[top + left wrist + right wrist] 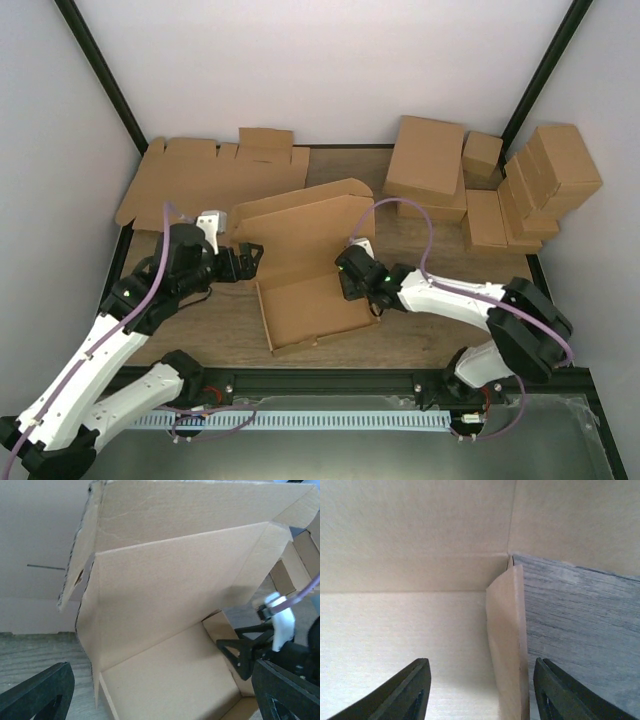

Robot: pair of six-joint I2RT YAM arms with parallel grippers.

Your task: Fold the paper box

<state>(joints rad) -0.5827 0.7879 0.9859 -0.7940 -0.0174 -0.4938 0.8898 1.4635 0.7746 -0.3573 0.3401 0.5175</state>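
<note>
Your table (200,335) shows bare wood front-left and front-right of the paper box (310,305). The box sits mid-table, lid raised at the back, front edge low. Flat blanks (200,175) fill the back-left corner, closed boxes (430,160) the back-right. L gripper (248,260): jaws wide apart, just off the box's left edge. R gripper (481,665): jaws apart, straddling the right side wall, not clamped on it.

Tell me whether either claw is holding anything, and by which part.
Nothing is held. The right claw stands open astride a side wall of the brown cardboard box, fingers clear of it; the left claw is open and empty.
</note>
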